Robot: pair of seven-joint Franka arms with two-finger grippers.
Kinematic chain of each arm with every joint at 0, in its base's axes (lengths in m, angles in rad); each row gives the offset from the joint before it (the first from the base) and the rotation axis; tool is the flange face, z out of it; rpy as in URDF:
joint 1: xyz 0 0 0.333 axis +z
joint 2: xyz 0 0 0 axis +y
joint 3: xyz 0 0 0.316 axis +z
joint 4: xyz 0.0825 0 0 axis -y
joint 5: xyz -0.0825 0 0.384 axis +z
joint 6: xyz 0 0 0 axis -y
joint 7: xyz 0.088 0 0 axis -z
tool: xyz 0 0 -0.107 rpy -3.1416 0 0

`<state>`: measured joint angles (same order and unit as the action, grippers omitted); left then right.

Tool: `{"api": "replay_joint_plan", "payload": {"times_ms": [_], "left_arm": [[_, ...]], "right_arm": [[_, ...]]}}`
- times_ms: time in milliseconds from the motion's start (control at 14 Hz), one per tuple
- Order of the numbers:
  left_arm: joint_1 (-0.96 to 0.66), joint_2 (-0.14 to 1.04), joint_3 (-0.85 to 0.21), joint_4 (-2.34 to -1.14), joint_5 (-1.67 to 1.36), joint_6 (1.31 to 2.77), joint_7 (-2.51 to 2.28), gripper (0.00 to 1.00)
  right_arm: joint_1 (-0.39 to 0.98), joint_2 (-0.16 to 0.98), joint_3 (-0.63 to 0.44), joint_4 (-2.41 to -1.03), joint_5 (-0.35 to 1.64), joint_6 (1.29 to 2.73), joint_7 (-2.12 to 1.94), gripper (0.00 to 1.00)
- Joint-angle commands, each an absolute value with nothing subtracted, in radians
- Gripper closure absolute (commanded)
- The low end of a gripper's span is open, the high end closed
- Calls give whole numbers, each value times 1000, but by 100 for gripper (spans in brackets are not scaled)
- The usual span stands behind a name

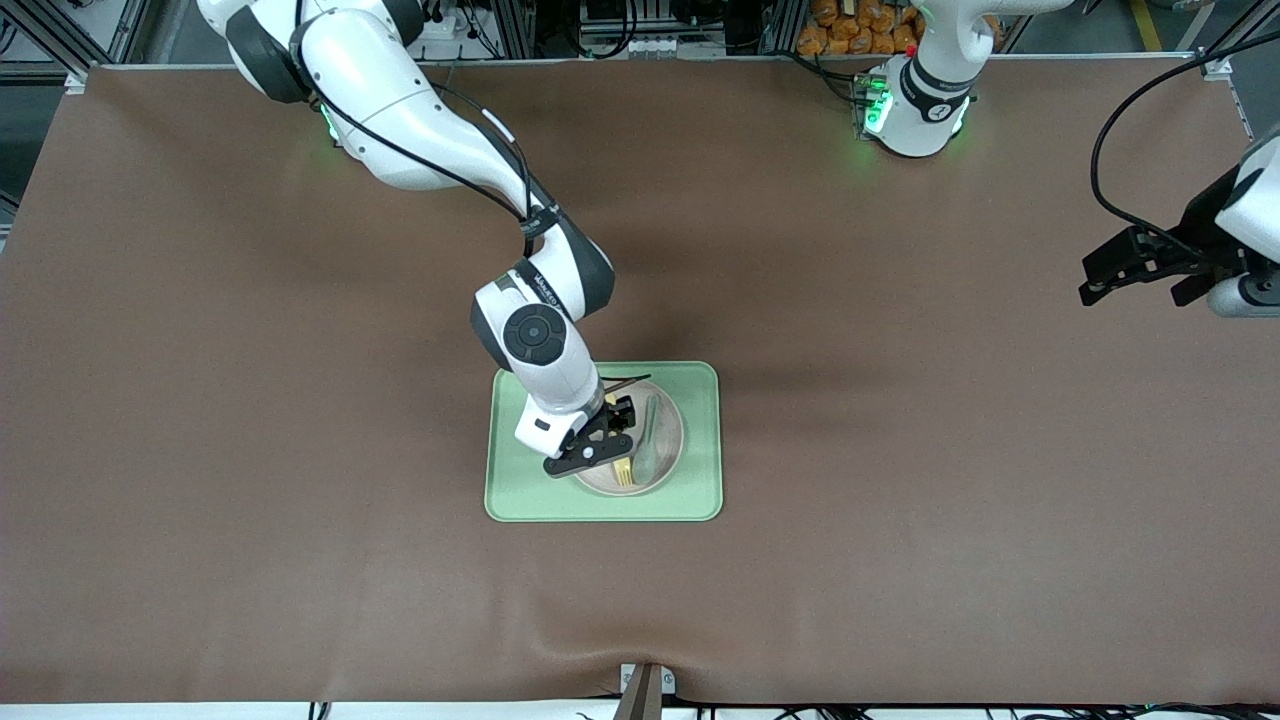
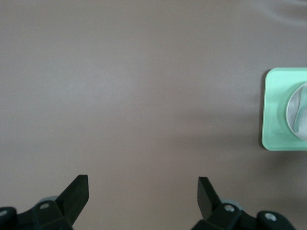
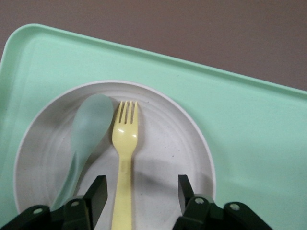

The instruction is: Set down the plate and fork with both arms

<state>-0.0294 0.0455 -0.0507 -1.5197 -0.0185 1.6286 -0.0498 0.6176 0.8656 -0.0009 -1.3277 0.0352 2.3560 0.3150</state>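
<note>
The right tool (image 1: 600, 445) hangs low over the plate (image 1: 668, 462), its fingers (image 3: 98, 192) spread either side of the fork (image 3: 124, 158) handle without touching it. The fork lies in the plate beside a spoon (image 3: 86, 139), tines toward 6 o'clock in the front view. The plate sits on the tray (image 1: 700, 385) mid-surface. The left tool (image 1: 1135, 270) waits wide open and empty over the bare surface (image 1: 900, 420) at 3 o'clock.
</note>
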Motion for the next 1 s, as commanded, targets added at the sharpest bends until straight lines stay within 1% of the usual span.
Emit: {"api": "replay_joint_plan", "payload": {"times_ms": [0,214,286,429,643,929], "left_arm": [[-14,21,-69,-1499,11,1557,3,0],[-14,14,-66,-1482,9,1481,25,0],[-15,-10,-58,-1482,9,1462,26,0],[-15,-21,-58,-1483,9,1460,23,0],[-8,-28,-66,-1485,9,1454,9,0],[-6,-43,-58,-1485,9,1454,9,0]], "right_arm": [[632,890,-12,-1298,14,2355,347,33],[634,905,-12,-1296,5,2355,347,33],[634,907,-12,-1296,-5,2355,347,34],[634,914,-12,-1296,-6,2355,347,38],[637,919,-12,-1296,-9,2362,347,41],[643,919,-12,-1296,-11,2364,348,42]]}}
